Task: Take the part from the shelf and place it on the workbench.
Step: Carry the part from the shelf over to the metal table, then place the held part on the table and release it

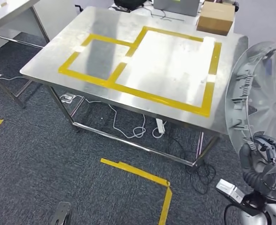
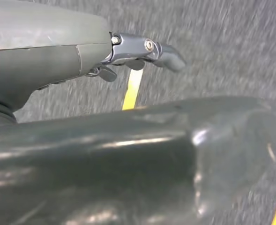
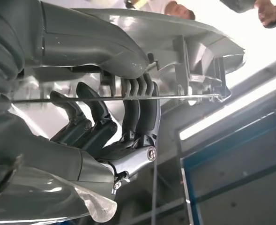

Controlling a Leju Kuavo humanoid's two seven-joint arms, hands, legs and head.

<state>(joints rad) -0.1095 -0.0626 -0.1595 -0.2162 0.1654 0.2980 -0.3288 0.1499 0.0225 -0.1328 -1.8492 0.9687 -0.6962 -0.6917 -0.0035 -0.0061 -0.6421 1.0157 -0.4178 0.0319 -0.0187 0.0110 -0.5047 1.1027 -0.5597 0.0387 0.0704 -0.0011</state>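
Note:
The part (image 1: 260, 89) is a large round grey plastic cover with ribs and clips on its inner face. My right hand (image 1: 262, 161) grips it by its lower rim and holds it upright beside the right end of the steel workbench (image 1: 104, 28). In the right wrist view, dark fingers (image 3: 139, 108) curl over the part's (image 3: 186, 37) rim, with the thumb on the other side. My left hand (image 2: 93, 117) hangs over grey carpet and holds nothing, with one finger (image 2: 143, 49) stretched out.
Yellow tape (image 1: 136, 91) marks two rectangles on the workbench top. A cardboard box (image 1: 216, 18) sits at its far right corner. Cables and a power strip (image 1: 160, 125) lie underneath. Yellow floor tape (image 1: 143, 173) runs in front. A second table (image 1: 2, 11) stands far left.

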